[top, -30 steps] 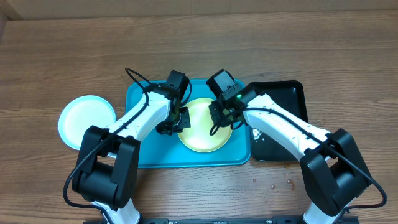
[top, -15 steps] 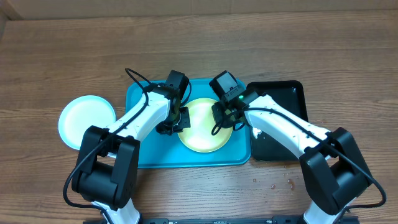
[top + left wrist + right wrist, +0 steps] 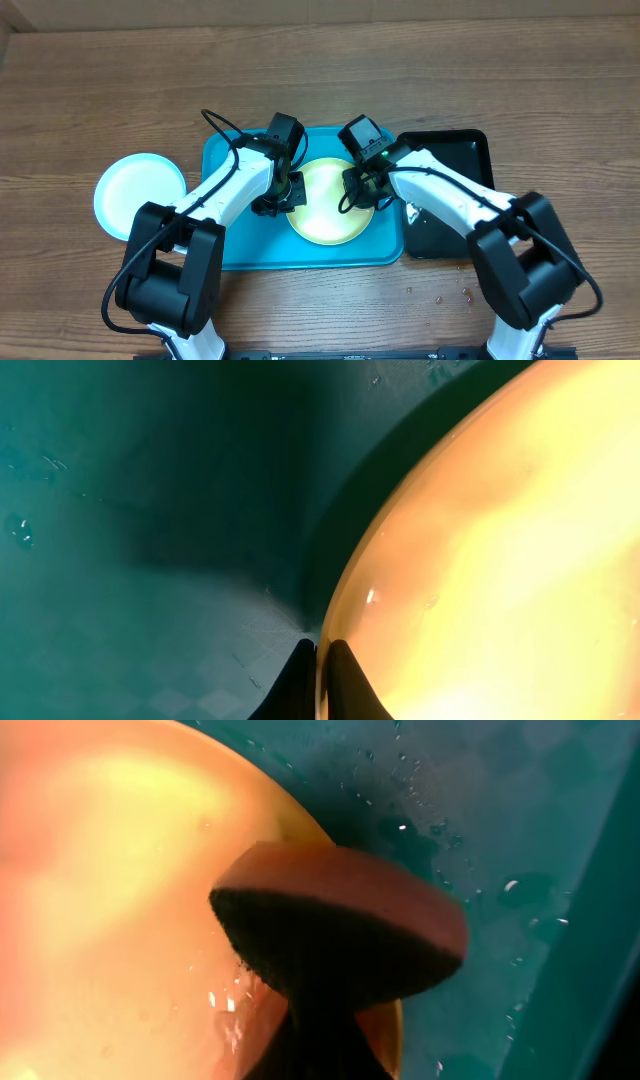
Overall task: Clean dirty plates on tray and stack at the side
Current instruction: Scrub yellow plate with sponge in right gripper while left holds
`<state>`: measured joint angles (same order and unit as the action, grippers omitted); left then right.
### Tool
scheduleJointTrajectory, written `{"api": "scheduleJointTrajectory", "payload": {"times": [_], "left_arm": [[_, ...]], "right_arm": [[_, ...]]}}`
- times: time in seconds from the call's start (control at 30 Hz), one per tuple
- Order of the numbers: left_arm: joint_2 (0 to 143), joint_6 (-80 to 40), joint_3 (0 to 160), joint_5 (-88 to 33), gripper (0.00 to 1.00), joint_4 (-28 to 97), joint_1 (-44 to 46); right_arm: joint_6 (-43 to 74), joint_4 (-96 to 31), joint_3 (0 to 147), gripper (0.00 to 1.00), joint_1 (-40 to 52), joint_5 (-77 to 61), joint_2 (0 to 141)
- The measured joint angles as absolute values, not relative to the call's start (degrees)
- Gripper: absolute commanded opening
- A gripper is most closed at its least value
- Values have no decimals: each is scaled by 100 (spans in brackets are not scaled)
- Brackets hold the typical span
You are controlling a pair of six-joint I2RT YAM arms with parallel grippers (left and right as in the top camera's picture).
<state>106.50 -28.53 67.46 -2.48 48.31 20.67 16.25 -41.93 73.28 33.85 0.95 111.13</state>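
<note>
Overhead, the lime green plate (image 3: 328,210) lay central on the turquoise tray (image 3: 240,245). The left gripper (image 3: 288,197) pinched its 9 o'clock rim. The right gripper (image 3: 358,192), clamping a sponge (image 3: 340,935), sat at its 3 o'clock edge.

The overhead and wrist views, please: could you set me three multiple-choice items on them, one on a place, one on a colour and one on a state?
1. Where is the pale plate relative to the turquoise tray? A) inside it; B) on the table to its left; C) behind it.
2. What colour is the plate on the tray? A) lime green; B) red; C) black.
3. How is the right claw? A) open, empty; B) out of view; C) shut on a sponge.
Answers: B, it rests on wood beside the tray; A, plain from overhead; C, the wrist view shows the sponge pinched.
</note>
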Motion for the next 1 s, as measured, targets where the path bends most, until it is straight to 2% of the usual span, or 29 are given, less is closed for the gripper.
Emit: {"api": "scheduleJointTrajectory", "payload": {"times": [0.3, 0.8, 1.0], "left_arm": [[10650, -2853, 6746, -248, 4, 4838, 2064], [10650, -2832, 6746, -99, 4, 4856, 2064], [10650, -2790, 6746, -185, 4, 4836, 2067]], "right_arm": [[1597, -4182, 7472, 4, 3304, -360, 11386], [729, -4252, 7474, 4, 3212, -2464, 11590], [237, -5242, 7791, 4, 3148, -3238, 11751]]}}
